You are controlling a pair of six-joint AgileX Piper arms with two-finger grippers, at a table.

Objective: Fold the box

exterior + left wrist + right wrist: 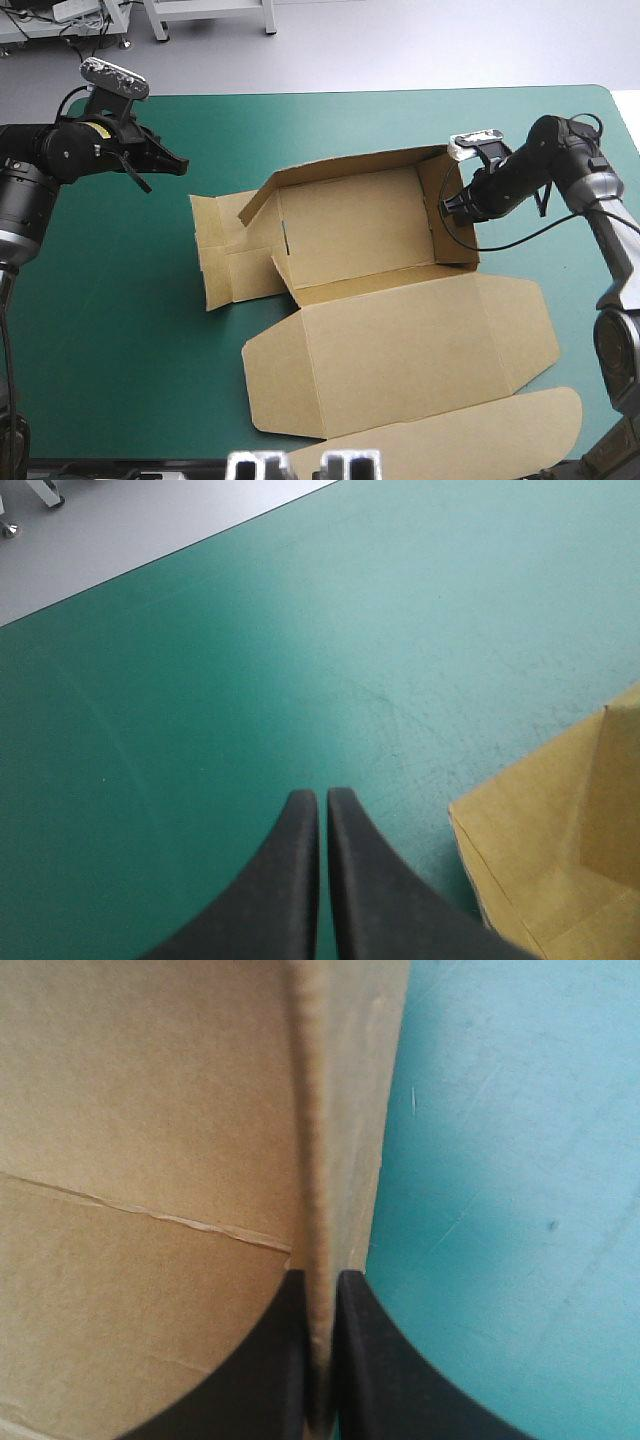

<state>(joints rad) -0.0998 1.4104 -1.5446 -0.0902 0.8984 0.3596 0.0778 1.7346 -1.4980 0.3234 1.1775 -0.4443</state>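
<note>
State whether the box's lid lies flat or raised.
Flat: the lid lies spread on the teal-green cover; the right wall stands raised.

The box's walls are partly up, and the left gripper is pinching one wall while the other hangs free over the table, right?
Not quite: the right gripper pinches a wall of the box, as the right wrist view shows; the left gripper hangs free over the table.

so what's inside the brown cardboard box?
Only bare floor shows inside the brown cardboard box. The black-fingered right gripper pinches the right wall; the corner behind the leaning left flap is hidden.
</note>
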